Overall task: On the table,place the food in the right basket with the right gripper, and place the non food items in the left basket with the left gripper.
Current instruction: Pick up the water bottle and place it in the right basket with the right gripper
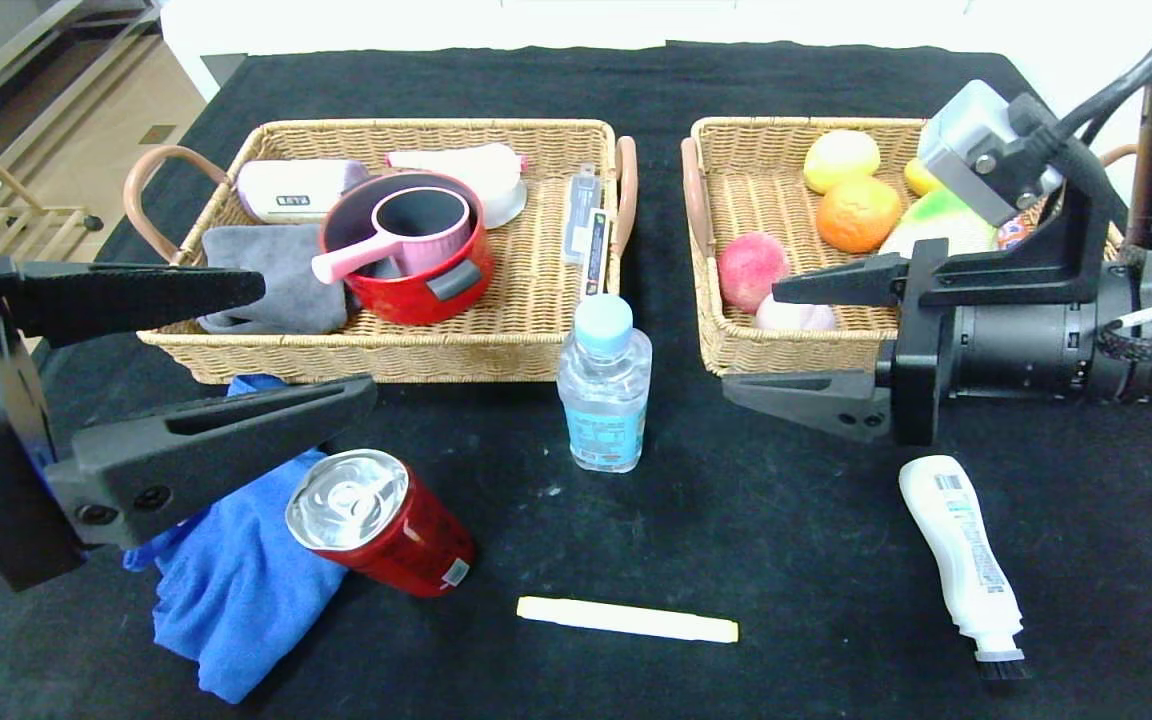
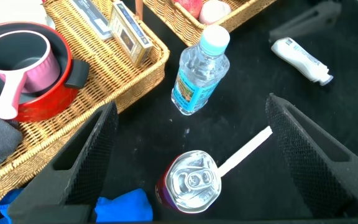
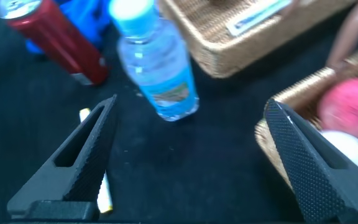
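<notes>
My right gripper [image 1: 796, 345] hangs open and empty near the right basket [image 1: 711, 330]; the bottle [image 1: 604, 385] stands mid-table, and reaching carelessly could topple it.

A red metal can [image 1: 381, 522] with a silver top sits on black cloth [image 1: 796, 530] — beside it a crumpled blue towel [image 1: 231, 580]. The clear plastic bottle [image 1: 604, 385] has a pale blue cap and label — the woven wicker baskets [image 1: 526, 330] are tan.
</notes>
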Robot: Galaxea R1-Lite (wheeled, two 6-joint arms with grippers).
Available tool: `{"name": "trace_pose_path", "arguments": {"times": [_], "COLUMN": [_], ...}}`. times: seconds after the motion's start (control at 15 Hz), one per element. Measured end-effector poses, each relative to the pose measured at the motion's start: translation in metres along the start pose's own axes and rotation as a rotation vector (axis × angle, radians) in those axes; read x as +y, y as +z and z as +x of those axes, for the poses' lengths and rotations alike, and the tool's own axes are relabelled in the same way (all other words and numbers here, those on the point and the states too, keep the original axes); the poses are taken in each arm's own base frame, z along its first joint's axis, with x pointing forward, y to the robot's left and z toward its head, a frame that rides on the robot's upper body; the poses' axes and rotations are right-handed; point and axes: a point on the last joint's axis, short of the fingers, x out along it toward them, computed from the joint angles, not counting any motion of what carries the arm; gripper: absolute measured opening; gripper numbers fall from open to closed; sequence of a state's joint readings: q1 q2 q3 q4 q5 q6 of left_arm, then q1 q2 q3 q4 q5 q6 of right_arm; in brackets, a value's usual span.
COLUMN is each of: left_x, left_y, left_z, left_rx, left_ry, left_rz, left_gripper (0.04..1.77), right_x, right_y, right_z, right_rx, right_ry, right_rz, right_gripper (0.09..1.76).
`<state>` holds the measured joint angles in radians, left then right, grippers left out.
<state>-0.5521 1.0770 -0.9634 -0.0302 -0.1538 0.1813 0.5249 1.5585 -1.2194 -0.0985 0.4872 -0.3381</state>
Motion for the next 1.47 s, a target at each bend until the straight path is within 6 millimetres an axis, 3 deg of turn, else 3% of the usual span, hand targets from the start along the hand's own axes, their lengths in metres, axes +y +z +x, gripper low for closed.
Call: {"name": "trace_pose_path", "arguments": {"times": [0.8, 1.47], "left_x": [0.000, 0.000], "left_y": [0.000, -0.001], "left_z": [0.000, 0.001], "left_rx": [0.002, 0.006], "left_ry": [0.001, 0.001], "left_rz": [0.000, 0.000], "left_gripper": [1.72, 1.72], "right_x": [0.016, 0.013], "right_y": [-0.011, -0.012], "right_z": [0.056, 0.085], "right_rx": [-0.024, -0.038], "right_ry": [0.100, 0.114], "right_rz": [-0.029, -0.039], "right_gripper": [1.70, 1.70]}}
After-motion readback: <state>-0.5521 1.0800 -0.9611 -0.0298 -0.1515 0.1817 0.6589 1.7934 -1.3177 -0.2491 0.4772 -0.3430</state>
